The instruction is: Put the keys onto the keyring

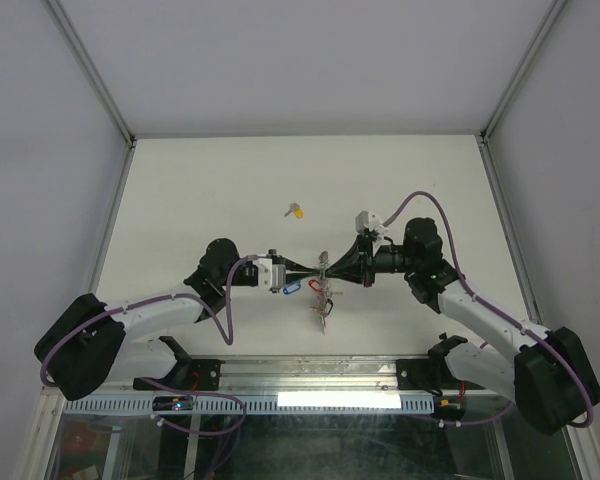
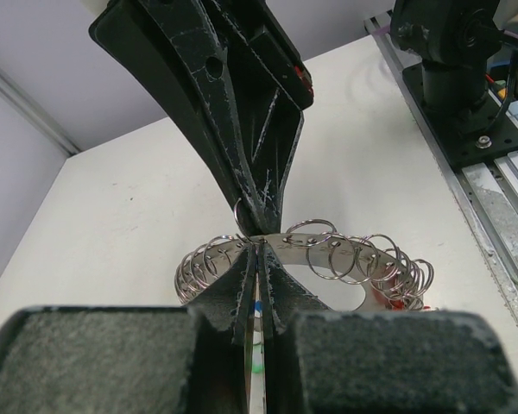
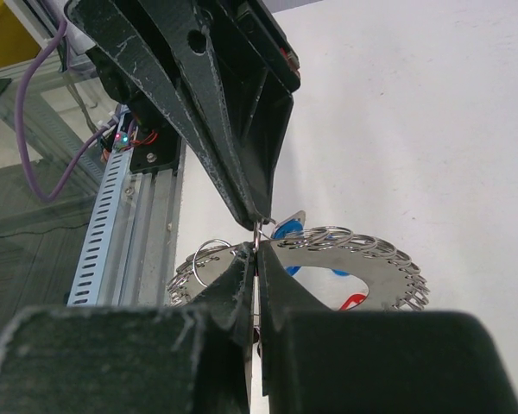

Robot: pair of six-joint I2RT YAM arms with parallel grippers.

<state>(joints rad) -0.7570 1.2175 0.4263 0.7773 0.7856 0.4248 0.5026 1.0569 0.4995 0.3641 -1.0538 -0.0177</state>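
Observation:
My two grippers meet tip to tip above the middle of the white table. The keyring point(image 1: 324, 305), a flat silver ring point(image 2: 331, 262) fringed with small split rings, hangs from that meeting point. My right gripper point(image 1: 332, 270) point(image 3: 257, 254) is shut on the keyring's edge point(image 3: 388, 267). Opposite it, my left gripper point(image 1: 315, 272) point(image 2: 257, 250) is shut too, pressed to the same spot. A key's blue tag point(image 1: 288, 290) lies on the table below the left gripper's fingers, so the blue-tagged key is not held. The yellow-tagged key point(image 1: 296, 211) lies alone on the table farther back.
A metal rail point(image 1: 310, 400) runs along the near edge with both arm bases on it. The right arm's base point(image 2: 453, 78) shows in the left wrist view. Grey walls with metal posts close in the table point(image 1: 230, 180) on three sides.

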